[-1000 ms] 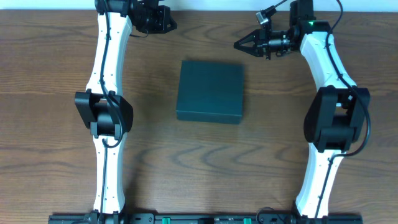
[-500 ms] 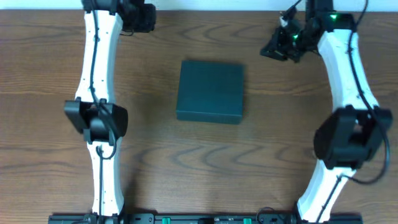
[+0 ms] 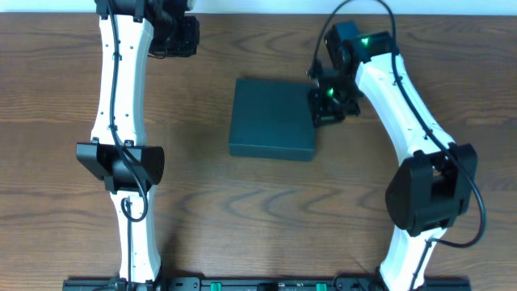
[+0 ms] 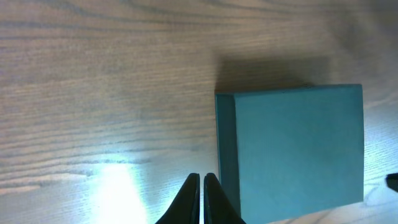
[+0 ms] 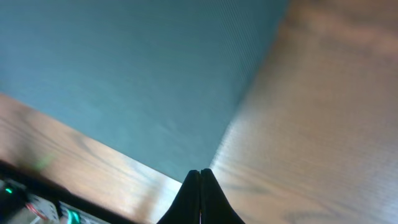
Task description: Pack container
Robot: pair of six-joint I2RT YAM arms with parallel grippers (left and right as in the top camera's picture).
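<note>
The dark teal container [image 3: 272, 119] sits in the middle of the wooden table with its flap lid closed flat. It also shows in the left wrist view [image 4: 298, 149] and fills much of the right wrist view [image 5: 143, 74]. My right gripper [image 3: 325, 105] is shut and empty, right at the container's right edge; its fingertips [image 5: 200, 174] point at the container's near corner. My left gripper [image 3: 181, 36] is shut and empty, high at the back left, well away from the container; its fingertips [image 4: 202, 180] hover over bare wood left of the box.
Only the wooden table [image 3: 73, 162], the container and my two arms are in view. No snack packets show in any view. The table's back edge runs just behind both arms.
My right arm swung from the back right down to the container's right edge, and its fingers stayed shut. My left arm shifted slightly to the left.
</note>
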